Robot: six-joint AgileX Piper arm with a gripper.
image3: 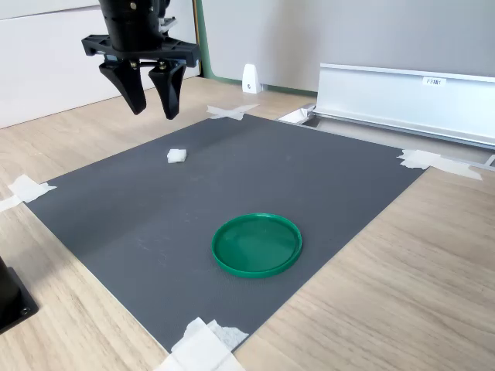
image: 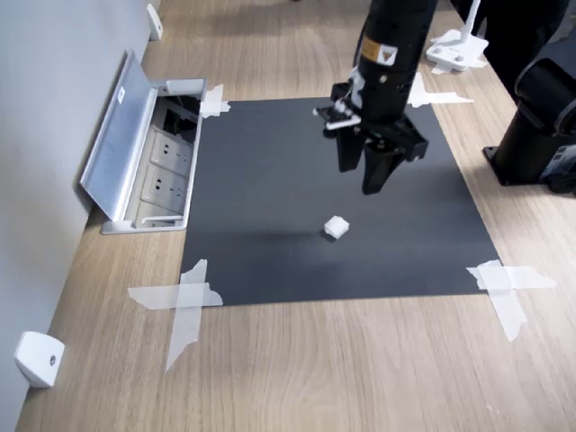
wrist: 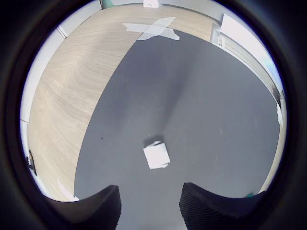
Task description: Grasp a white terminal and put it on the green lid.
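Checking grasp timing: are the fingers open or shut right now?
Open. In both exterior views the gripper hangs above the white terminal with a clear gap between its fingers, holding nothing.

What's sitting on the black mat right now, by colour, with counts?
White: 1, the white terminal
Green: 1, the green lid
Total: 2
The gripper hangs above the mat, holding nothing.
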